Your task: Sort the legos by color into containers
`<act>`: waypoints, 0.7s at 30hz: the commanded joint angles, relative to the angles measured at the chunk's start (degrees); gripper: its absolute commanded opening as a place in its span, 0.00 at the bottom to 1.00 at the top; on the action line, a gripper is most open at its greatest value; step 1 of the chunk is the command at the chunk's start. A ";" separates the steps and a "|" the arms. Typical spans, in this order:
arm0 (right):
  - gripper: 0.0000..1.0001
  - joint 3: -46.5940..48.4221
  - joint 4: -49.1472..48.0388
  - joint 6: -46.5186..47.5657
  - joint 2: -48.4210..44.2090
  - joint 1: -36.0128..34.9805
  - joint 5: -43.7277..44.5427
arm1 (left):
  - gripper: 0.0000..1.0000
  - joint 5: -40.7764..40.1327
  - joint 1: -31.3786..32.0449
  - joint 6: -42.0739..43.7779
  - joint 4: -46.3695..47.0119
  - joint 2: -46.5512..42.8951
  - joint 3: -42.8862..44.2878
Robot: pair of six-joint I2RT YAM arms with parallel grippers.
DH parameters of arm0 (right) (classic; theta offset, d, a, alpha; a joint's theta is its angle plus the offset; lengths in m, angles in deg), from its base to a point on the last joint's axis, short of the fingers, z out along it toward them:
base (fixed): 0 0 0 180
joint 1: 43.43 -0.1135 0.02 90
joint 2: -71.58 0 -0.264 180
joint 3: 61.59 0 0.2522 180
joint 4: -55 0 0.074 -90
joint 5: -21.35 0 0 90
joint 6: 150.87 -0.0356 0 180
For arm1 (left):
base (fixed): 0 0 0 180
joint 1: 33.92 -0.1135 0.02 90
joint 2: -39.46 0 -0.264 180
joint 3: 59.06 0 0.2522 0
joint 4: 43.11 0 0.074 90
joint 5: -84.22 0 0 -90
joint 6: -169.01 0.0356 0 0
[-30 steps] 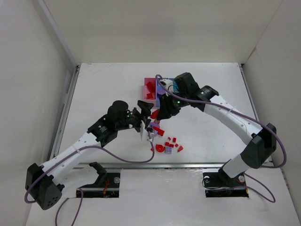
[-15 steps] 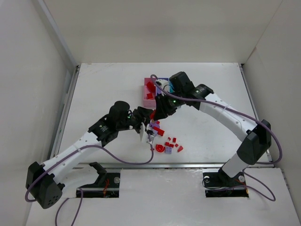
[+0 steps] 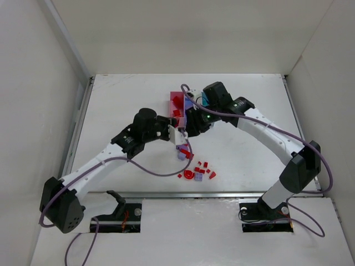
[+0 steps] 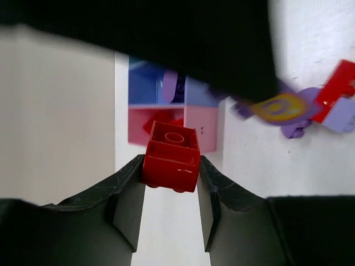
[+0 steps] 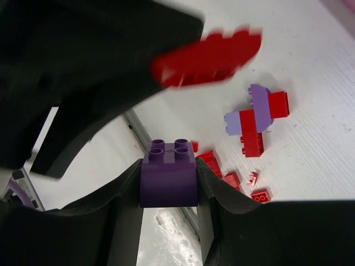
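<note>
My left gripper point(image 3: 176, 133) point(image 4: 170, 169) is shut on a red brick point(image 4: 171, 156) and holds it above the table just in front of the pink bin point(image 4: 202, 123) point(image 3: 172, 105). The purple-blue bin point(image 4: 143, 84) point(image 3: 189, 104) sits beside it, and the light blue bin point(image 3: 203, 101) is partly hidden by my right arm. My right gripper point(image 3: 192, 125) point(image 5: 168, 183) is shut on a dark purple brick point(image 5: 168, 176) and holds it in the air close to the left gripper. Loose red pieces point(image 3: 198, 169) point(image 5: 260, 195) and lilac pieces point(image 3: 182, 153) point(image 5: 254, 113) lie on the table.
The two grippers are nearly touching by the bins' near end. A lilac cluster with a yellow-ringed piece point(image 4: 288, 106) and a red piece point(image 4: 339, 84) lies in front of the pink bin. White walls enclose the table on three sides. A metal rail point(image 3: 183, 194) runs along the near edge.
My left arm has swung away from me and to the right, bringing the red brick up to the pink bin. My right gripper has shifted only slightly, still holding the purple brick.
</note>
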 commanded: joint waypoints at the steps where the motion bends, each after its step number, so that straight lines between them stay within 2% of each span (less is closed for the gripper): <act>1: 0.00 1.34 -1.30 2.48 -2.02 1.98 -2.46 | 0.00 -5.03 -2.92 -12.11 3.72 2.54 5.29; 4: 0.00 4.94 0.88 4.77 1.41 4.35 -3.78 | 0.00 -5.03 -5.64 -17.37 3.72 5.44 8.36; 8: 0.00 9.51 2.20 6.88 6.68 7.26 -5.97 | 0.00 -0.82 -9.16 -21.08 1.62 8.96 12.58; 11: 0.00 13.64 2.21 5.93 11.17 9.63 -3.97 | 0.00 1.47 -11.01 -22.84 1.09 11.77 14.70; 14: 0.00 19.35 0.45 2.07 16.79 10.78 7.51 | 0.00 2.00 -12.15 -28.37 1.88 16.06 17.24; 15: 0.00 21.10 -0.07 1.44 18.45 10.78 14.08 | 0.00 2.61 -12.16 -29.95 1.36 17.39 19.78; 19: 0.00 29.37 -0.78 -0.40 26.37 11.30 25.53 | 0.00 3.15 -14.96 -37.16 -0.92 23.81 26.47; 20: 0.04 32.17 -0.78 -0.41 28.64 11.30 26.96 | 0.00 3.15 -14.97 -37.96 -1.46 24.77 27.44; 21: 0.18 34.20 -0.78 -0.41 30.23 11.30 27.76 | 0.00 3.75 -15.84 -38.49 -2.07 27.13 28.84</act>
